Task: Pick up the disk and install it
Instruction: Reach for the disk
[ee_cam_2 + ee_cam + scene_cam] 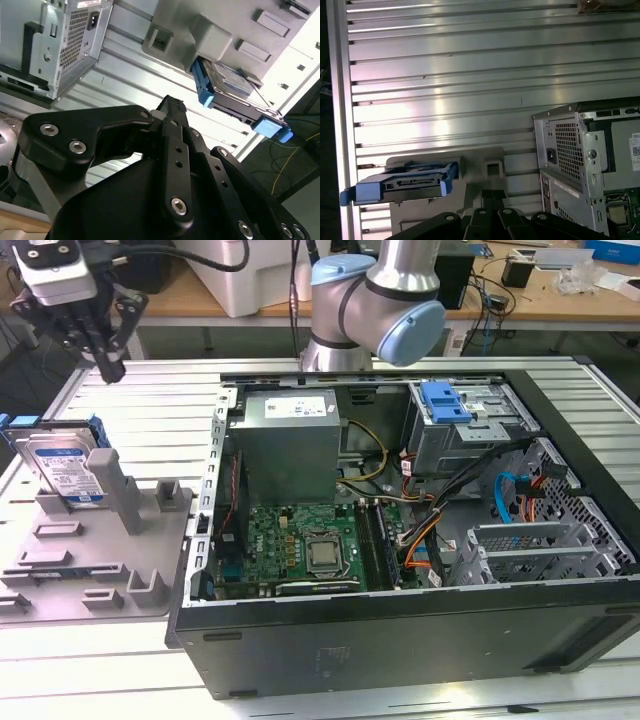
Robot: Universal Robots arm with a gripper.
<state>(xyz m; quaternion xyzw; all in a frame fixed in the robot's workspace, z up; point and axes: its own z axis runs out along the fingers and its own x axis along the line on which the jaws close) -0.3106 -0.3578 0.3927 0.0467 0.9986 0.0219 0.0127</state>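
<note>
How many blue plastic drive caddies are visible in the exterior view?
1. It frames the disk, standing in the grey fixture at the exterior view's left; none shows in the computer case. Others may be hidden inside.

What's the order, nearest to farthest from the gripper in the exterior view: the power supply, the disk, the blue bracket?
1. The disk, on the grey fixture below the gripper.
2. The power supply, inside the computer case.
3. The blue bracket, beyond it on the drive cage.
</note>
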